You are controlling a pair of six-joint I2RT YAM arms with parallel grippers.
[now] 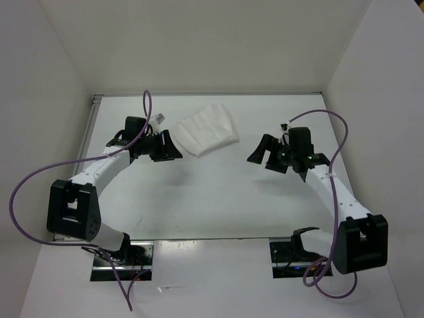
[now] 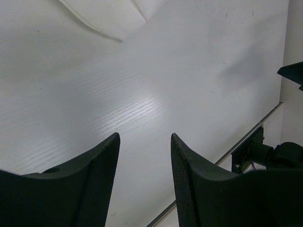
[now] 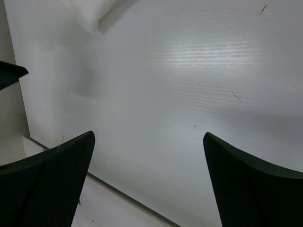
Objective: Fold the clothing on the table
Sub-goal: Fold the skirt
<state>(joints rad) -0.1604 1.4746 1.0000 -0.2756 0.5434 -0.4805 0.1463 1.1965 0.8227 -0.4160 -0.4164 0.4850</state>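
The clothing (image 1: 207,129) is a small white folded bundle lying on the table (image 1: 212,192) at the back centre. A corner of the clothing (image 2: 111,16) shows at the top of the left wrist view, and an edge of the clothing (image 3: 97,12) shows at the top of the right wrist view. My left gripper (image 1: 173,147) hovers just left of the bundle, open, with nothing between its fingers (image 2: 102,175). My right gripper (image 1: 264,154) hangs to the bundle's right, apart from it, jaws spread wide and empty over bare table.
White upright walls (image 1: 53,79) close in the table on the left, back and right. A thin metal rail (image 1: 218,240) runs along the near edge by the arm bases. Purple cables (image 1: 26,185) loop off both arms.
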